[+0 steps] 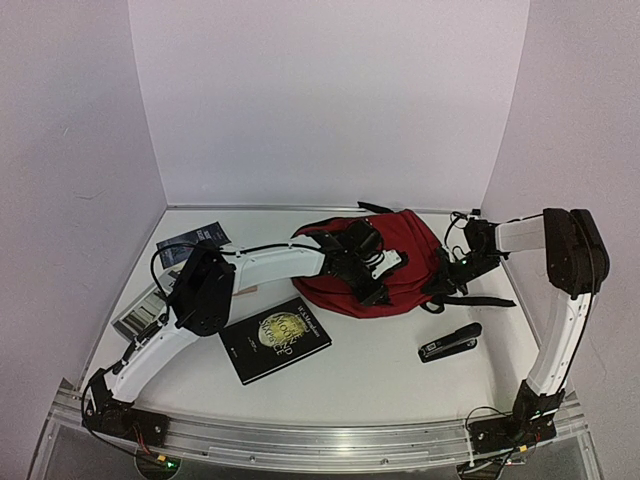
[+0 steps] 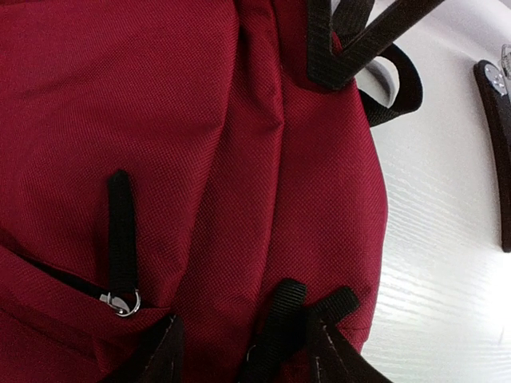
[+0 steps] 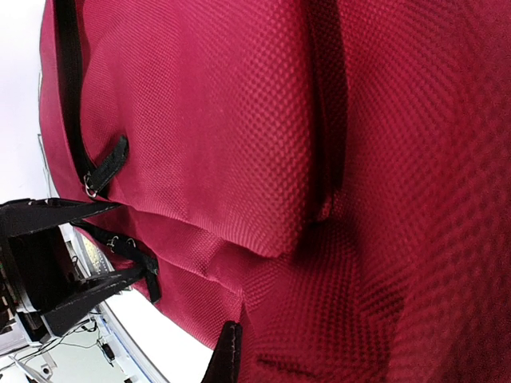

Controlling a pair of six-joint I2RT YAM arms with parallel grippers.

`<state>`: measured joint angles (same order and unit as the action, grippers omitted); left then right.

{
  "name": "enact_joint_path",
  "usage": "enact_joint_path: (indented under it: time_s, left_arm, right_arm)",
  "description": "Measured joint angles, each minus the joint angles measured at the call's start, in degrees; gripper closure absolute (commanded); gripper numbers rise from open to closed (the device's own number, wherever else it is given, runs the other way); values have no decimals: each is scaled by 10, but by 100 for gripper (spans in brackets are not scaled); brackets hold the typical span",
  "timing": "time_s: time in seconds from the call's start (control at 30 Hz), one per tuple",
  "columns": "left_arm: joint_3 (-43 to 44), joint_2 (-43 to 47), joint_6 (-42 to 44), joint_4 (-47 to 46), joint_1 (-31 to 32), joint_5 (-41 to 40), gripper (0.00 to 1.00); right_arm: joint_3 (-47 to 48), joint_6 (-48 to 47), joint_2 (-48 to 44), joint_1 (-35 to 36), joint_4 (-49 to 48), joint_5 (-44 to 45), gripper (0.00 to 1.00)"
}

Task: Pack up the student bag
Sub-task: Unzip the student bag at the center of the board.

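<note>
The student bag (image 1: 400, 258), dark red with black straps, lies at the middle right of the table. It fills the left wrist view (image 2: 200, 159) and the right wrist view (image 3: 319, 159). My left gripper (image 1: 365, 262) (image 2: 247, 355) is pressed onto the bag. Its two black fingers (image 2: 164, 355) stand open around red fabric and black zipper pulls (image 2: 283, 315). A zipper pull (image 2: 121, 239) lies just to their left. My right gripper (image 1: 453, 265) (image 3: 239, 347) is shut on the bag's right side. One black finger (image 3: 226, 355) shows; the fabric hides the other.
A black book (image 1: 275, 340) lies flat in front of the bag, under the left arm. A black stapler (image 1: 450, 342) sits at the front right. A dark booklet (image 1: 190, 243) and a barcoded item (image 1: 140, 315) lie at the left. White walls enclose the table.
</note>
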<state>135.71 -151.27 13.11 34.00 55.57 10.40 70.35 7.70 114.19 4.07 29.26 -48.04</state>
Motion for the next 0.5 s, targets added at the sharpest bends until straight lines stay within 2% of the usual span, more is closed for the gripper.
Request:
enact_joint_path:
  time_s: [0.17,0.5]
  left_arm:
    - [0,0,0,1,0,5,46]
    - [19,-18,3,5,0,-5,63]
  right_arm:
    - [0,0,0,0,0,-2,100]
    - [0,0,0,1,0,-6,100]
